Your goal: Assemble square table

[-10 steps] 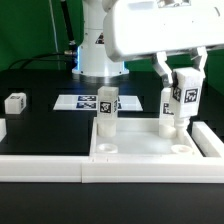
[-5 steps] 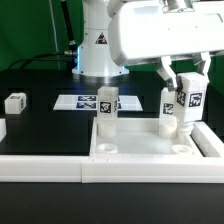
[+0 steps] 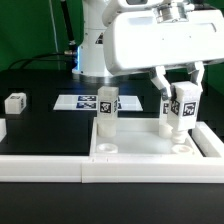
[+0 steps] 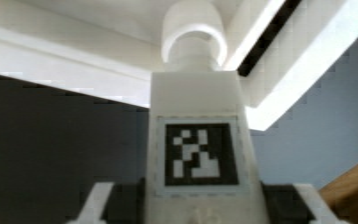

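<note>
The white square tabletop (image 3: 140,152) lies upside down at the front, against the border wall. One white tagged leg (image 3: 107,112) stands upright in its far corner socket at the exterior view's left. A second tagged leg (image 3: 179,110) stands at the far corner on the exterior view's right. My gripper (image 3: 180,92) comes down from above with a finger on each side of a third tagged leg, above the near right socket, and is shut on it. In the wrist view the leg (image 4: 202,130) fills the middle, tag facing the camera, between my two fingers (image 4: 108,205). Its rounded foot shows at the top there.
A loose tagged leg (image 3: 14,102) lies on the black table at the exterior view's left, and part of the border wall is cut by the frame edge. The marker board (image 3: 82,102) lies behind the tabletop. The low white border wall (image 3: 40,166) runs along the front. The robot base (image 3: 98,55) stands at the back.
My hand has shifted slightly lower with the third leg. The leg's tag has moved a little with it. The other legs and tabletop have not moved.
</note>
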